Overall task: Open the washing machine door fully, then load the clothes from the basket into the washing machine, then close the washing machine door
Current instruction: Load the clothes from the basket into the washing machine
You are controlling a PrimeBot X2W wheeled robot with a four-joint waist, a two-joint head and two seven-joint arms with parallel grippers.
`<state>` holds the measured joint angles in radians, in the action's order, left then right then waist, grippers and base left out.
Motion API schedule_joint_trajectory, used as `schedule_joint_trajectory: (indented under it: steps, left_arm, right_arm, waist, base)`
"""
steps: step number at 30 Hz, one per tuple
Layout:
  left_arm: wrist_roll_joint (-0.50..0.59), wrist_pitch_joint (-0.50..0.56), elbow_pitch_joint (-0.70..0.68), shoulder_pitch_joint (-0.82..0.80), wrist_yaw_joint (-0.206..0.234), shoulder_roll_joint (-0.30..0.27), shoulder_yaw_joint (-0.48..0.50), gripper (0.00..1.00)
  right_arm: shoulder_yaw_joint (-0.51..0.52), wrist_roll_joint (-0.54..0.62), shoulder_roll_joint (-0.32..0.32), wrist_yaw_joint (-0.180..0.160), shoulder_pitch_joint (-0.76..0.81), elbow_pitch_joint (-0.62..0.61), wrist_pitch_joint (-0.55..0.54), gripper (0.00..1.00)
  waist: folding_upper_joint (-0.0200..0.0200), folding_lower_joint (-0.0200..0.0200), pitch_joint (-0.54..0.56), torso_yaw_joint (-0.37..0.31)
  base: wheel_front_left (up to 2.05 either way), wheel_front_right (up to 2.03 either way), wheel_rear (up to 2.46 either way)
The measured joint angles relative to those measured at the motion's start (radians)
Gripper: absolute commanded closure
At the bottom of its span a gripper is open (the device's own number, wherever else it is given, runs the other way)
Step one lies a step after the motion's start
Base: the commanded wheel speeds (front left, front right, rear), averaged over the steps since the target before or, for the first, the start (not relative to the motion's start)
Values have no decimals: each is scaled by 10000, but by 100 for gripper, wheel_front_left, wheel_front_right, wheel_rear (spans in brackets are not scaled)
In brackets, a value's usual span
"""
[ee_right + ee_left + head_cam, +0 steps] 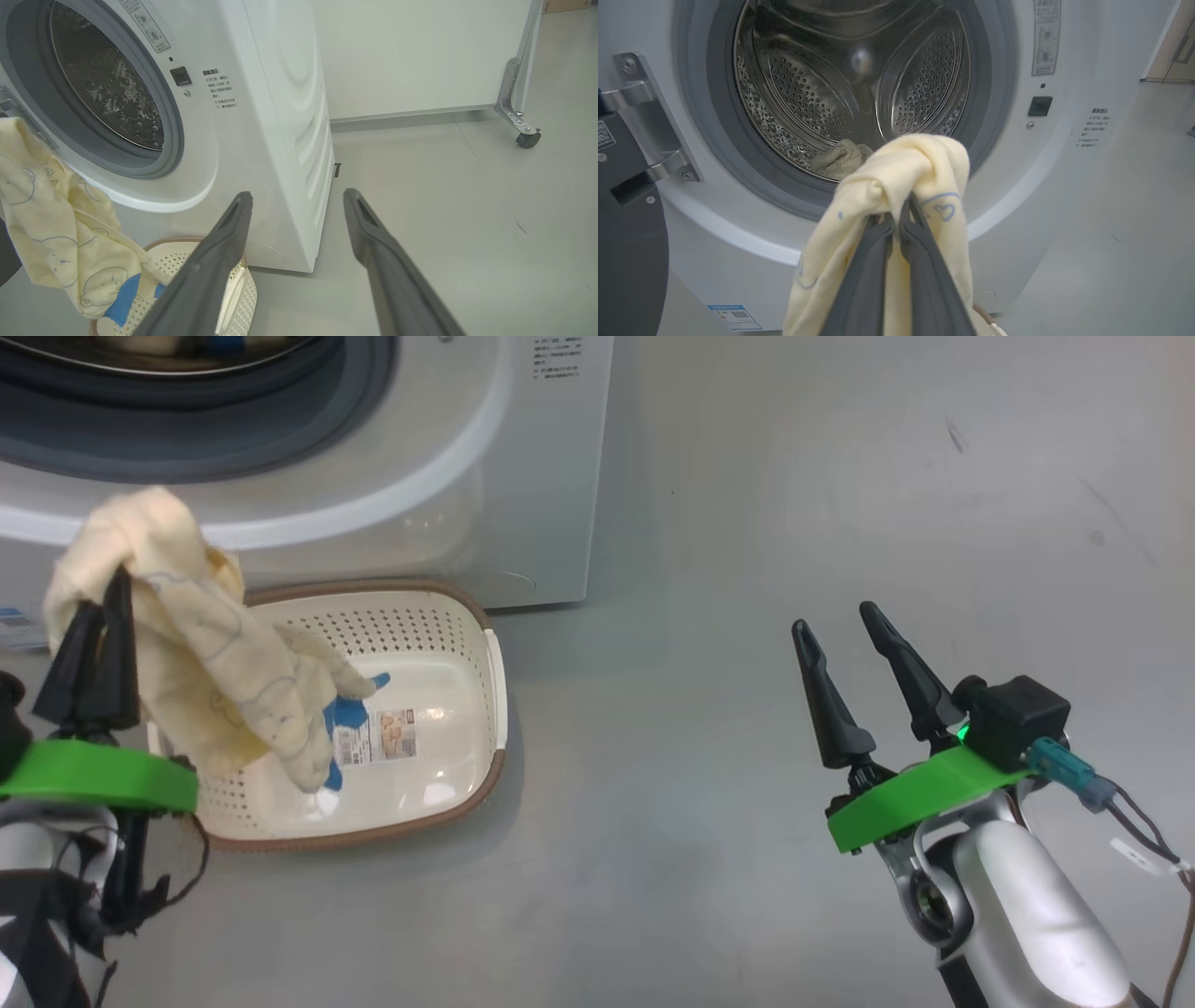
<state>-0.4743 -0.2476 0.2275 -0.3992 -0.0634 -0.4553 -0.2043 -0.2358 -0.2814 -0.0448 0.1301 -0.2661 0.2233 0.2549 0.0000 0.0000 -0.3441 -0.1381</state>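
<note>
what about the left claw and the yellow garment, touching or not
Touching. The left wrist view shows the left claw closed on the yellow garment, with the cloth pinched in its grip.

The floor (840,476) is smooth and pale grey, glossy enough to carry a soft, broad glare from the light overhead. Dark scuff marks (954,434) streak it at the far right in the head view. In the right wrist view a plain white wall panel (411,56) stands on the far side, with a grey strip (411,114) along its foot. To its right a metal bracket (509,100) runs down to a small black caster (528,139) on the floor. In the left wrist view, a beige surface (1169,46) shows at the far right edge.
</note>
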Motion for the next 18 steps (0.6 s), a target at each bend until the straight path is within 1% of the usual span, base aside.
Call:
schedule_joint_trajectory:
  steps: [7,13,15,18]
  left_arm:
    - [-244,-2,71,-981,-263,-138,366,100]
    - [-533,21,487,-2771,-522,-706,445,100]
    - [-727,148,692,-3524,-575,-861,426,100]
    - [-911,451,1064,-4674,-606,-1252,330,100]
  right_arm:
    - [-12,-2,-2,0,-56,-90,0,0]
    - [-59,-8,-2,0,-133,-245,0,0]
    - [-61,-82,-4,0,-248,-309,0,0]
    - [-79,-213,-4,0,-495,-476,0,0]
  waist:
    - [0,1,-420,-207]
    - [0,1,-1054,-460]
    - [0,1,-1317,-549]
    - [0,3,-1750,-713]
  base:
    - [0,0,0]
    - [0,0,0]
    - [0,0,0]
    - [0,0,0]
